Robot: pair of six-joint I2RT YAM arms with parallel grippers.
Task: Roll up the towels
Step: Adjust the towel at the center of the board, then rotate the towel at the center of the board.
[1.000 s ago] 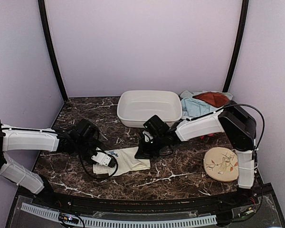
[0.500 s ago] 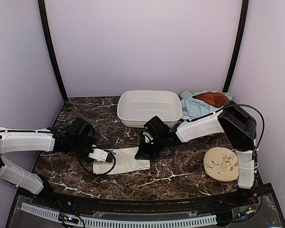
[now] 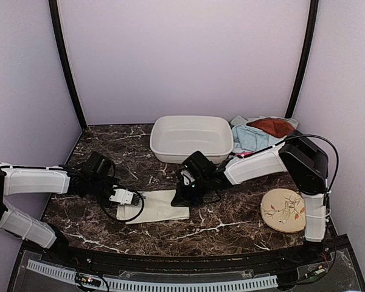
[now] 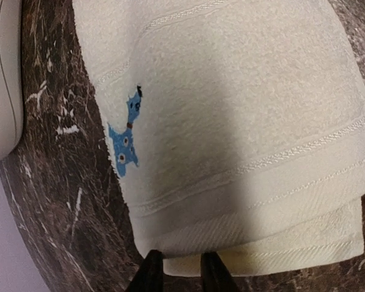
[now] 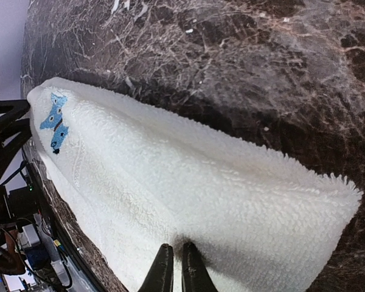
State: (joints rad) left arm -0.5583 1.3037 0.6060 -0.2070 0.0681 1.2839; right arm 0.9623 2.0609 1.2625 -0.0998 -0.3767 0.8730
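Straightening step: cream towel (image 3: pixel 158 207) flat, near side of basin (image 3: pixel 188 153); right pincer (image 5: pixel 174 258) pinches one end, left pincer (image 4: pixel 181 271) slightly spread at other. Next: regrip, begin roll.

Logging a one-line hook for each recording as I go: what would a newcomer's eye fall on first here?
The cream-white towel, folded flat near the front of the dark marble table, with the left gripper at one end and the right gripper pinching the other. Behind it stands a white basin, and a heap of coloured towels lies in the back right corner.
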